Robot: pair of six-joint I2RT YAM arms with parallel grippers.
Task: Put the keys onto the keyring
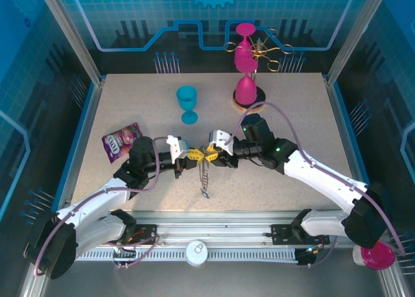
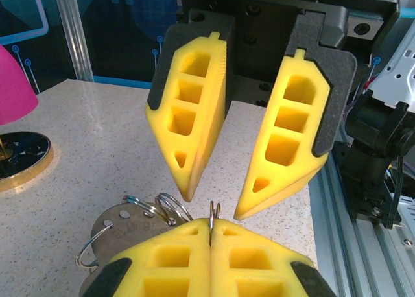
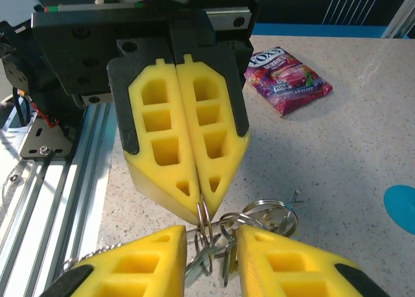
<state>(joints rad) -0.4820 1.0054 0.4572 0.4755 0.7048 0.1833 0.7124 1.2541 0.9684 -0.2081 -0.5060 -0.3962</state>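
Beige speckled bench (image 1: pixel 130 109). Left claw (image 1: pixel 192 155) and right claw (image 1: pixel 214 154) are bright yellow foam on black. Right arm (image 1: pixel 324 180) white with black joints. Silvery keyring (image 3: pixel 266 213). Turquoise blue goblet (image 1: pixel 187 102), magenta goblets (image 1: pixel 246 88), gold stand (image 1: pixel 249 106), purple snack packet (image 1: pixel 121 141) with white lettering

The left hand (image 2: pixel 211 229) pinches the keyring (image 2: pixel 213 213), whose lower part is hidden between its pressed fingers, themselves cut by the bottom edge. Beyond the open, empty right hand (image 3: pixel 211 240), the keys (image 3: pixel 201 264) hang in view. From above, both are too small to tell apart.
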